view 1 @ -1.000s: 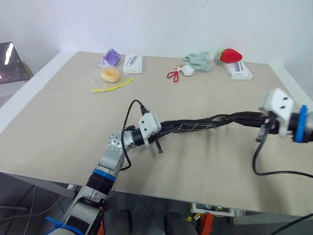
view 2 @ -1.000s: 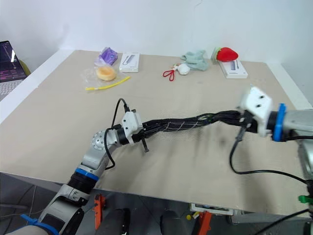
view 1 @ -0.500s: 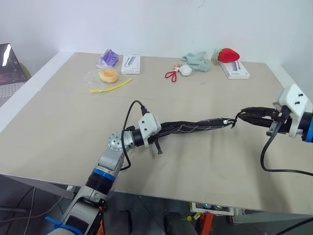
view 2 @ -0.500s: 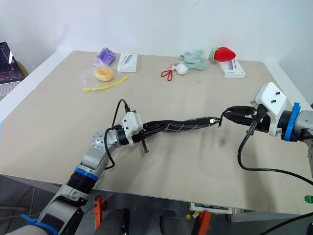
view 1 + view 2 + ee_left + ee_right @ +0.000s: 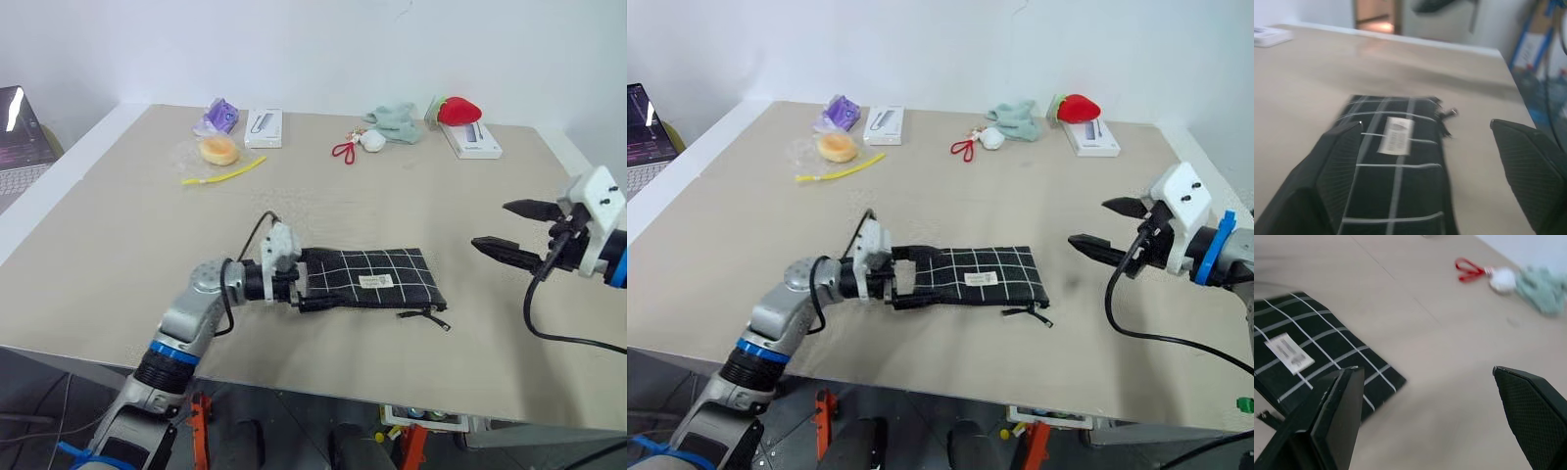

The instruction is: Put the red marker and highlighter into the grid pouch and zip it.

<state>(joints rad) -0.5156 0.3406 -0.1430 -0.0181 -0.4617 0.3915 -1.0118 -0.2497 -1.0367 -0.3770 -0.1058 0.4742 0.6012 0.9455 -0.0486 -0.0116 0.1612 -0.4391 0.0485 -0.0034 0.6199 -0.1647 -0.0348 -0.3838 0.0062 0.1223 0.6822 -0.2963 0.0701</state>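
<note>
Left eye view: a laptop (image 5: 22, 137) sits far left; bun (image 5: 220, 149), yellow strip (image 5: 225, 172), boxes and strawberry plush (image 5: 461, 111) line the far edge. Left gripper (image 5: 297, 282), spread wide, straddles the pouch (image 5: 377, 277) end. Right gripper (image 5: 509, 231) hangs open, empty.

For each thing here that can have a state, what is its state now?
grid pouch: lying flat on the table, held by no claw.
left claw: open, at the pouch's left end.
right claw: open, apart from the pouch, to its right.
</note>
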